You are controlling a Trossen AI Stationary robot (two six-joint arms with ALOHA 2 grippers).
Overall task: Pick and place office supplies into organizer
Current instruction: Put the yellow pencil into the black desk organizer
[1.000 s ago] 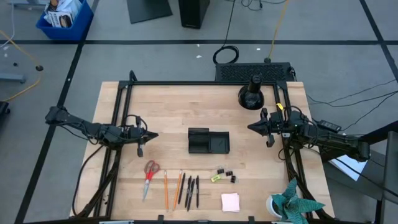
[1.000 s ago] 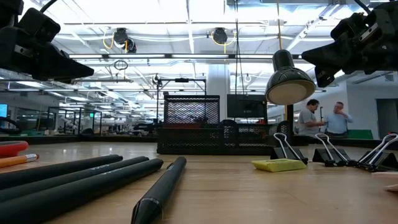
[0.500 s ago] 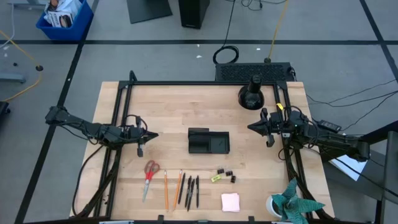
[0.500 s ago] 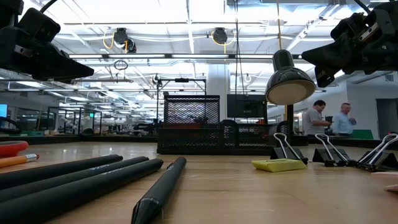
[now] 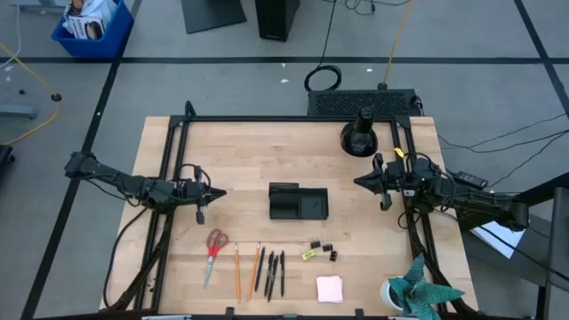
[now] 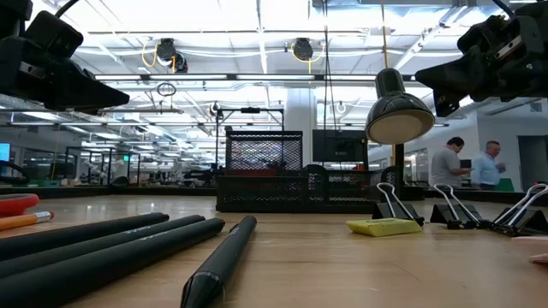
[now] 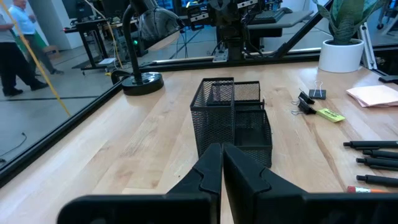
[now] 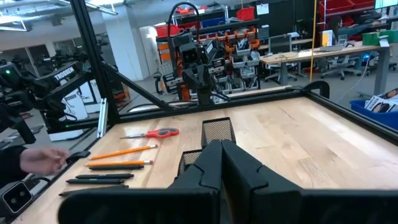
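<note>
The black mesh organizer (image 5: 299, 202) stands mid-table, also in the left wrist view (image 7: 233, 118) and right wrist view (image 8: 211, 140). Along the near edge lie red-handled scissors (image 5: 214, 249), orange pencils (image 5: 238, 269), black pens (image 5: 274, 271), binder clips (image 5: 324, 251), a yellow item (image 5: 308, 254) and a pink sticky-note pad (image 5: 330, 288). My left gripper (image 5: 218, 193) hovers shut to the organizer's left, above the table. My right gripper (image 5: 357, 182) hovers shut to its right. Both point at the organizer and touch nothing.
A black desk lamp (image 5: 358, 133) stands at the far right, and a teal paper plant in a white cup (image 5: 418, 289) at the near right corner. A black frame (image 5: 267, 119) rims the table. A person's hand (image 8: 40, 158) shows beyond the near edge.
</note>
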